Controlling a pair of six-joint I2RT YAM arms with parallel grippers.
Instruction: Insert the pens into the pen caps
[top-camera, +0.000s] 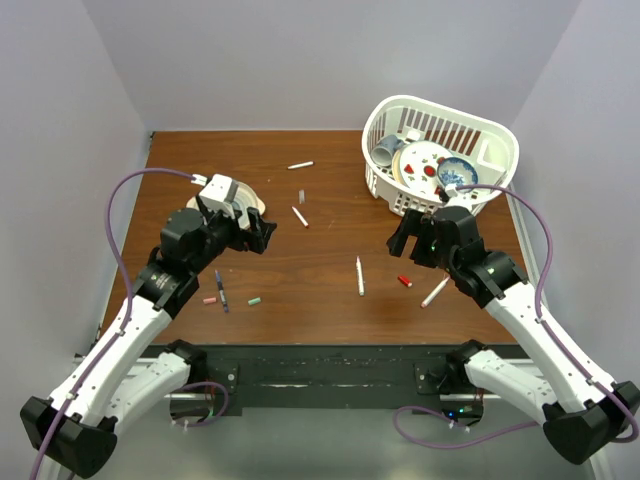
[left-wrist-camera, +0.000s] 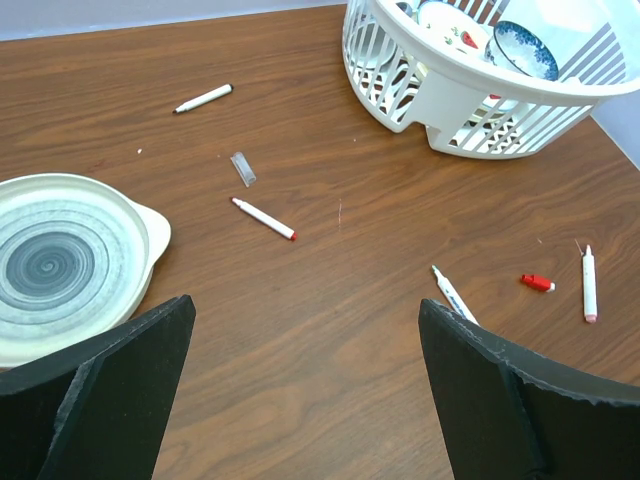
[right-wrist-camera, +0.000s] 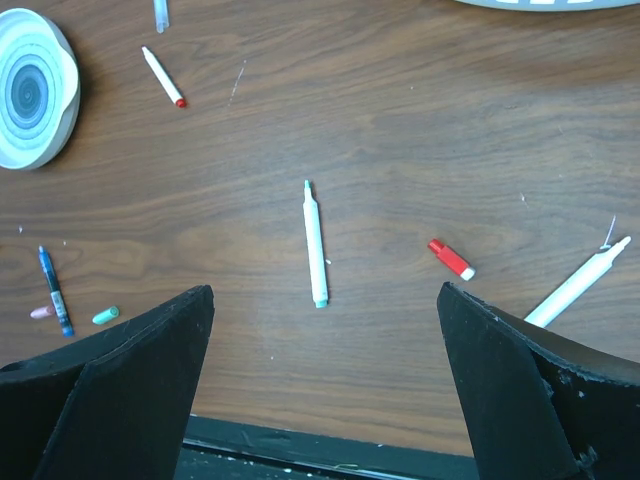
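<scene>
Pens and caps lie loose: green-tipped pen (right-wrist-camera: 315, 245) centre, red cap (right-wrist-camera: 450, 259) just right of it, blue pen (top-camera: 221, 291) near left. Left gripper (top-camera: 258, 236) and right gripper (top-camera: 405, 240) hover, jaws wide, empty. Step judged: first pickup; next, the right gripper must close squarely on the slim green-tipped pen.

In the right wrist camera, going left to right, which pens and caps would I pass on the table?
blue pen → green cap → red-tipped pen → green-tipped pen → red cap → white pen
</scene>
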